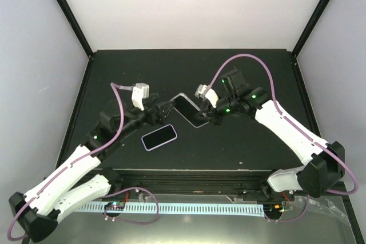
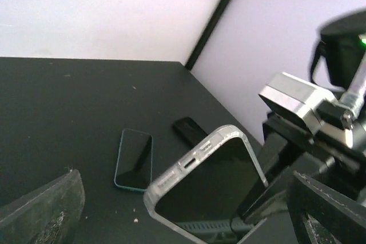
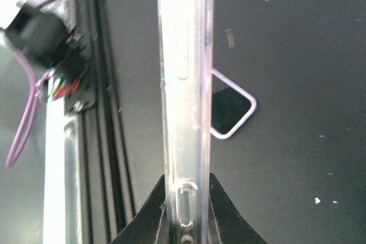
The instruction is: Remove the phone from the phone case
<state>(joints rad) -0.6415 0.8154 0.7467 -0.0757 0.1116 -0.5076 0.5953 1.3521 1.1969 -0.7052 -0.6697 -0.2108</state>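
Edge of cased phone [image 3: 184, 84] clamped in right gripper [image 3: 186, 201]; left gripper [image 1: 167, 107] splayed, apparently just off its corner.

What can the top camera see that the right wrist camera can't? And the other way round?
Only the top camera shows the left claw, open near the clear case. Only the right wrist camera shows the case's thin side edge close up, with its button slots, pinched in the right claw. Both show the case held up and the phone lying flat on the table.
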